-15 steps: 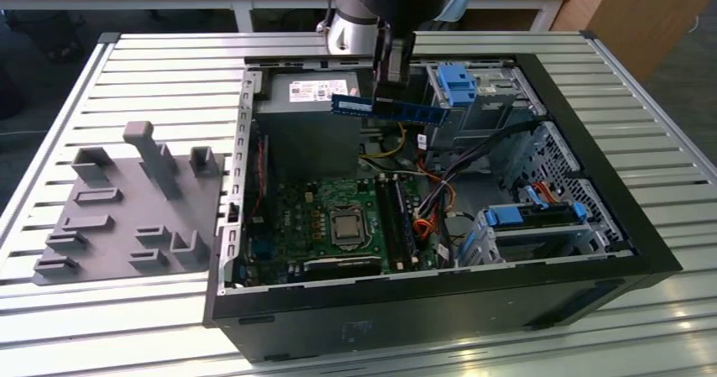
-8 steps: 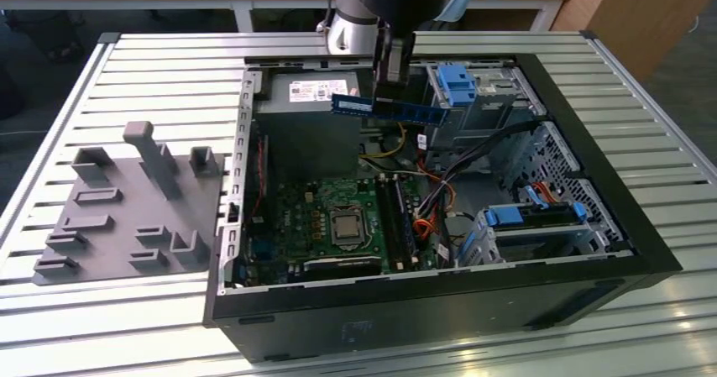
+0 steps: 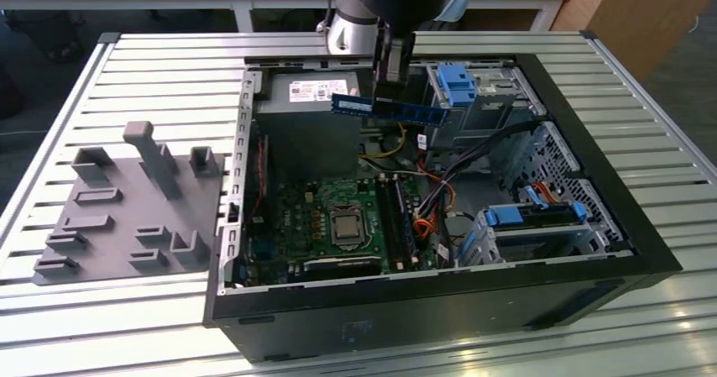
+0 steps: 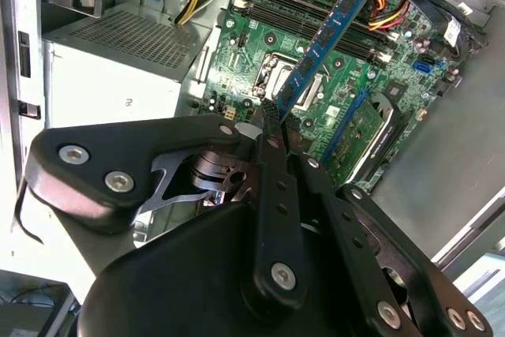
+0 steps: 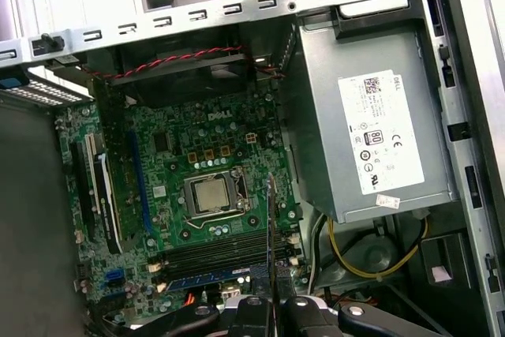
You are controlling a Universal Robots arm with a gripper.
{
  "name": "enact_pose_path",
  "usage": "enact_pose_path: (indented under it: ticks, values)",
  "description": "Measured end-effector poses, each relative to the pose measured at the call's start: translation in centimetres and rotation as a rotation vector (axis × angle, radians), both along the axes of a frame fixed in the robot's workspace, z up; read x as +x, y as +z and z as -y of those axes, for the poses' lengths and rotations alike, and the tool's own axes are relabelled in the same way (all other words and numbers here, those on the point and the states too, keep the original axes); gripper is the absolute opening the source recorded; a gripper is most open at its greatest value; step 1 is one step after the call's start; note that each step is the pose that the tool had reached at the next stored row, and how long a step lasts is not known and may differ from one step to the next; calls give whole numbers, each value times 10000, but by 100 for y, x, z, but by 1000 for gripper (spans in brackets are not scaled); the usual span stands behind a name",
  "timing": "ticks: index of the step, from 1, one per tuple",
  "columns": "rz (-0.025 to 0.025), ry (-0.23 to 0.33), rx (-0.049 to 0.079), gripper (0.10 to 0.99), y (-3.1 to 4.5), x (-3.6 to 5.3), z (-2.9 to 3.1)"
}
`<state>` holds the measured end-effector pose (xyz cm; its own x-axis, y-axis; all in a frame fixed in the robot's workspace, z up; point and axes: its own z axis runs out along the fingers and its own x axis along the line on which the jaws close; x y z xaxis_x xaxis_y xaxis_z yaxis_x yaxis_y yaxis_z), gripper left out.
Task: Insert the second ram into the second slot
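The end effector (image 3: 392,81) hangs over the open computer case (image 3: 627,226) on the slatted bench (image 3: 168,66); its fingers (image 4: 264,138) are clamped on the second ram (image 3: 387,108), a thin blue stick with a white label near 1 end. In the exterior view the stick sits level in the air, above the case interior, between the power supply (image 3: 291,133) and the blue-clipped drive cage (image 3: 459,83), well clear of the motherboard (image 3: 325,217) below. In the second wrist view it runs from the closed fingertips out over the CPU socket (image 4: 304,84) towards the memory slots (image 4: 308,13). In the first wrist view it appears edge-on, just beside the socket; 1 blue stick (image 5: 213,275) already lies seated in a slot, with dark open slots next to it. A grey fixture block (image 3: 123,209) rests on the bench at the exterior view's left, apart from the case.
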<state>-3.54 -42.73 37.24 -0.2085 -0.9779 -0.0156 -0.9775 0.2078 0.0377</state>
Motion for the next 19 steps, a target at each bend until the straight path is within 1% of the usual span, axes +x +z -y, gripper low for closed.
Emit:
enact_pose_path:
  ticks: [19]
  values:
    - [1, -161, 0, 137, 0, 0, 0]
